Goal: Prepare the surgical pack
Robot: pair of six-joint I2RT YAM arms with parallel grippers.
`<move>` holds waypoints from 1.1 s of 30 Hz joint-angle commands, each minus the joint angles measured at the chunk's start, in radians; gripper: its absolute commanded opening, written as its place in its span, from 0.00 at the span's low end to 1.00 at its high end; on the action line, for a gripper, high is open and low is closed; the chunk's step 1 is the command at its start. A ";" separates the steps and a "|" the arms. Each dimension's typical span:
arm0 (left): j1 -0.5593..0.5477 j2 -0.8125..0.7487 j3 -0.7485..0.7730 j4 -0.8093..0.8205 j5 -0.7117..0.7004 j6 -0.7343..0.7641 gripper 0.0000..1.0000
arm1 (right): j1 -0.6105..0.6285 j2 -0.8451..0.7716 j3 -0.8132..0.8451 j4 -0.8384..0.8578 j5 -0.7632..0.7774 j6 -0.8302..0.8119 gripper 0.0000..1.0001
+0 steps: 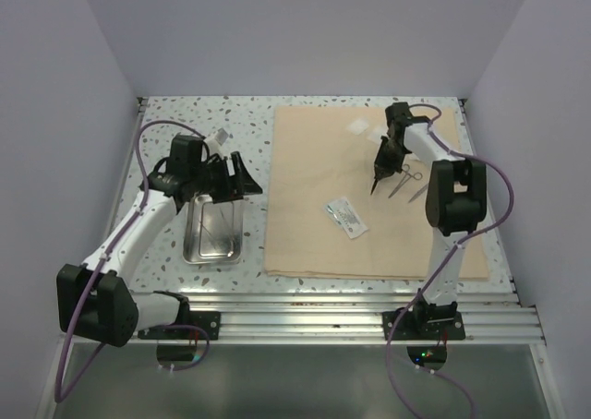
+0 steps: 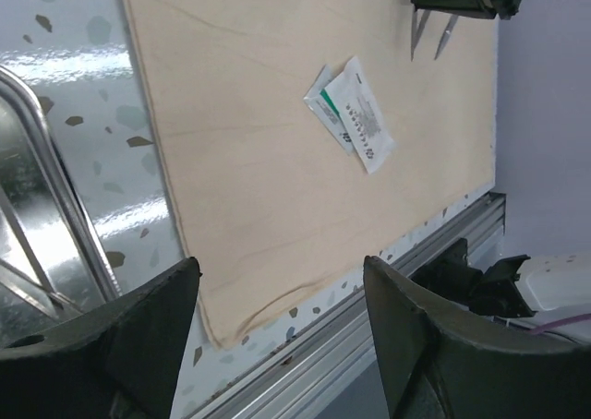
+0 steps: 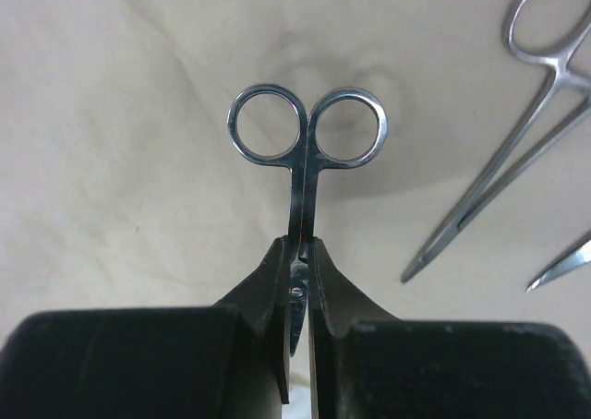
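Note:
The beige cloth (image 1: pixel 314 225) lies spread over the table's middle and right. My right gripper (image 3: pixel 303 253) is shut on the thin steel scissors (image 3: pixel 305 151), pinching them near the pivot with the finger rings pointing away, just above the cloth. In the top view this gripper (image 1: pixel 377 179) hangs over the cloth's middle. Forceps (image 3: pixel 517 133) lie beside it on the cloth (image 3: pixel 120 161). Two small packets (image 2: pixel 355 114) rest mid-cloth (image 2: pixel 259 179). The shiny steel tray (image 1: pixel 187 244) sits left of the cloth. Above the tray's far end my left gripper (image 1: pixel 242 181) stands open and empty.
A second thin instrument tip (image 3: pixel 563 267) lies right of the forceps. The aluminium rail (image 1: pixel 351 308) runs along the near edge. White walls close in the speckled table (image 1: pixel 175 114) on three sides. A faint pale square (image 1: pixel 355 126) lies at the cloth's far edge.

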 commanded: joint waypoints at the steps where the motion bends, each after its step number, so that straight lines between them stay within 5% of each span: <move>1: -0.016 -0.047 -0.048 0.195 0.117 -0.095 0.76 | 0.003 -0.161 -0.068 0.040 -0.130 0.018 0.00; 11: -0.243 0.172 -0.030 0.523 0.121 -0.325 0.79 | 0.107 -0.372 -0.272 0.147 -0.232 0.125 0.00; 19: -0.338 0.342 0.086 0.602 0.103 -0.348 0.75 | 0.265 -0.508 -0.352 0.183 -0.249 0.239 0.00; 33: -0.409 0.434 0.103 0.648 0.120 -0.375 0.60 | 0.345 -0.567 -0.370 0.167 -0.269 0.288 0.00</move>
